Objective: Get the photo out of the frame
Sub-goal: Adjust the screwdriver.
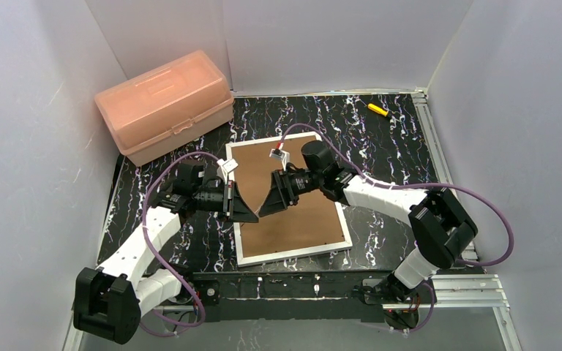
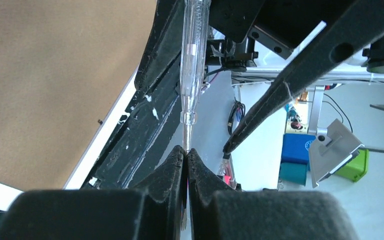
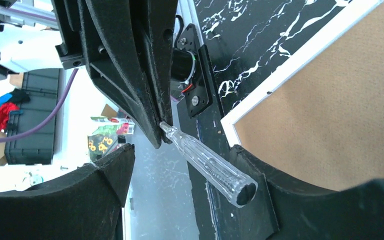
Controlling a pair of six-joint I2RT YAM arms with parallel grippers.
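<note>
The frame (image 1: 293, 208) lies face down on the black marbled table, its brown fibreboard back up and its narrow white border showing. It also shows in the left wrist view (image 2: 55, 75) and in the right wrist view (image 3: 340, 110). The photo is hidden under the backing. My left gripper (image 1: 247, 210) is shut on the metal shaft of a clear-handled screwdriver (image 2: 192, 60) and holds it in the air over the frame's left edge. My right gripper (image 1: 267, 205) is open and faces the left one, with the screwdriver's handle (image 3: 210, 167) between its fingers (image 3: 260, 175).
A pink plastic box (image 1: 165, 102) stands at the back left. A small yellow object (image 1: 377, 110) lies at the back right. White walls close in the table on three sides.
</note>
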